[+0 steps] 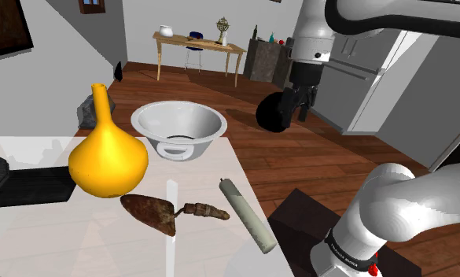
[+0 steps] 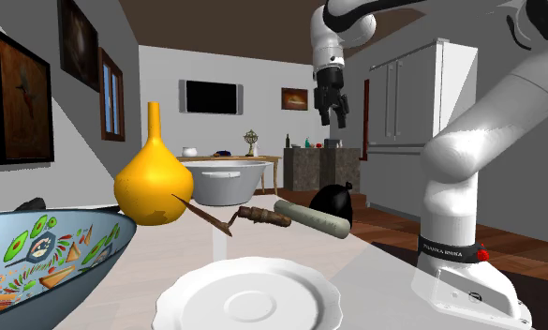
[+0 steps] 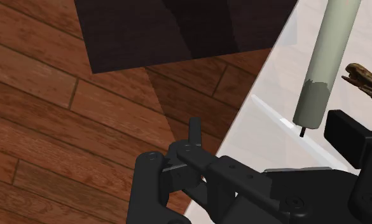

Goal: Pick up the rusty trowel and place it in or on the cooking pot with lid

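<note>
Rusty trowel (image 1: pixel 167 211) first: you've got it lying flat near the front of the glossy white tabletop (image 1: pixel 63 244). Its leaf-shaped blade is rough and mottled brown and points to the shoulder view's left, while its knobbly brown handle points right. Just beside the handle's end lies a smooth pale grey-green cylinder (image 1: pixel 248 216) with rounded ends, stretched along the table's right-hand edge in that view, so watch that side, there's little margin.

Close behind the blade stands a glossy yellow gourd-shaped vase (image 1: pixel 108 157), fat at the bottom, thin at the neck, upright. On the shoulder view's right of it you have a bare patch of tabletop running back from the trowel.

Next back is the pale grey bowl-shaped cooking pot (image 1: pixel 178 126), with a smooth inside wall and a loop handle on its near side. It sits just beside the vase, near the table's far edge.

Past that edge, your all-black two-finger gripper (image 1: pixel 299 101) hangs high over the brown plank floor (image 1: pixel 299 165), off the table. Its fingers are spread apart with nothing between them. A black rounded object (image 1: pixel 271 114) sits on the floor beyond. Farthest off, a wooden side table (image 1: pixel 196 46) stands by the wall.
</note>
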`<state>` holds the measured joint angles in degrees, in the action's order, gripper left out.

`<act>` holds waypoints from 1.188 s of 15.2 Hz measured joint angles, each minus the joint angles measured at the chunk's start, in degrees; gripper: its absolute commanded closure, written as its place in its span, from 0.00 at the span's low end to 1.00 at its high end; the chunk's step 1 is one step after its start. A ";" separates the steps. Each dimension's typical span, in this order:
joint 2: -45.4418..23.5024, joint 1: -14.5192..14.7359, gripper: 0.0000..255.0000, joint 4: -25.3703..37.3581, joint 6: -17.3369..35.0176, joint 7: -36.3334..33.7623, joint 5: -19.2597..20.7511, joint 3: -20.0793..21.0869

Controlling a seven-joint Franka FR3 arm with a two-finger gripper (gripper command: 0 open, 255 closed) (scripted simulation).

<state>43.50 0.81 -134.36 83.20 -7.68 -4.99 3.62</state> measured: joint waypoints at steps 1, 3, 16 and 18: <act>0.00 0.00 0.00 0.00 0.00 0.00 0.00 0.00; -0.73 0.69 0.00 -0.96 1.99 0.02 -0.95 0.70; -13.35 8.23 0.00 -5.81 23.85 0.83 -10.24 9.27; -15.88 9.35 0.00 -5.33 26.76 0.97 -11.37 10.68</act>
<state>27.61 10.17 -139.69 109.96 -6.70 -16.36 14.30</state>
